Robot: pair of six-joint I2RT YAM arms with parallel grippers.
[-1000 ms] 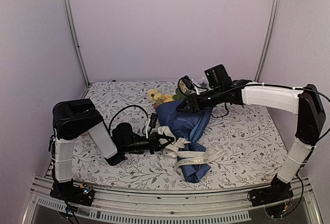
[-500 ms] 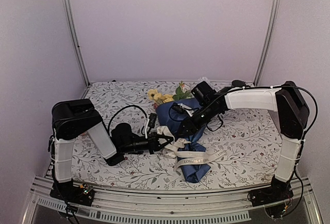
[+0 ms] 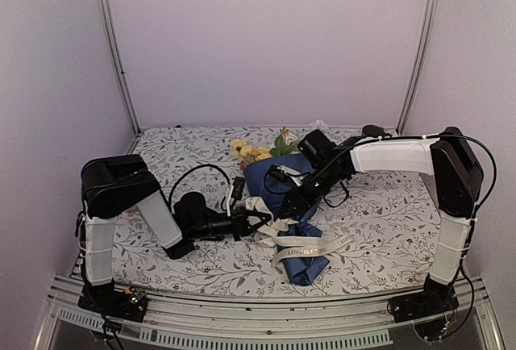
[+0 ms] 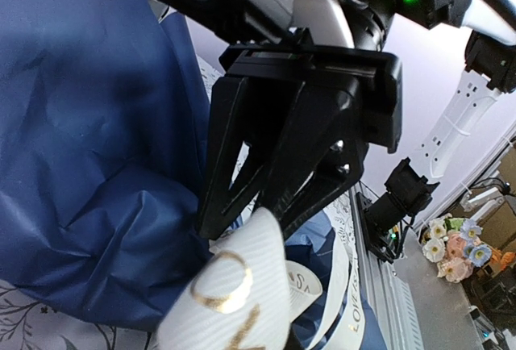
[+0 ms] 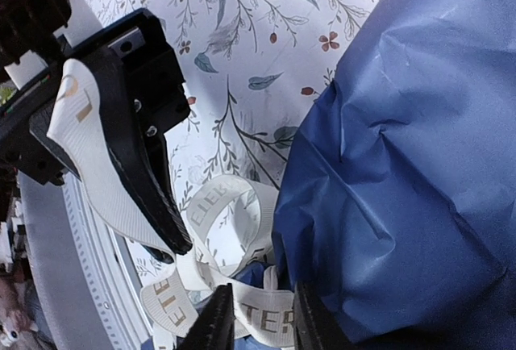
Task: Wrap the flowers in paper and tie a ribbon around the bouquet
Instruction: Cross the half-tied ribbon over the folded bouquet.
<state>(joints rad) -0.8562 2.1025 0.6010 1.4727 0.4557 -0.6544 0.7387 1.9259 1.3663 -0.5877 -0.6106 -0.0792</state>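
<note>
At the left of the overhead view the left arm (image 3: pixel 121 185) folds low over the floral tablecloth (image 3: pixel 387 205). The left gripper (image 3: pixel 260 221) reaches right toward the middle of the frame. Its jaws are clenched on an end of the cream ribbon (image 3: pixel 310 247), and in the right wrist view the strip drapes along one black finger.

Just right of it, at centre frame, the bouquet (image 3: pixel 270 179) lies slanted on the cloth. The flowers (image 3: pixel 246 151) spill out at its upper end, and its narrow tip points to the lower centre. The ribbon loops loosely over the lower half of the cone, with lettered tails trailing right.

The right gripper (image 3: pixel 286 207) points down at the cone's left edge, beside the dark blue paper (image 5: pixel 403 140). Its jaws stand somewhat apart, straddling a lettered strip of ribbon without pinching it. Its fingertips are close to the left gripper's. The right arm (image 3: pixel 387 155) stretches in from the right edge.
</note>
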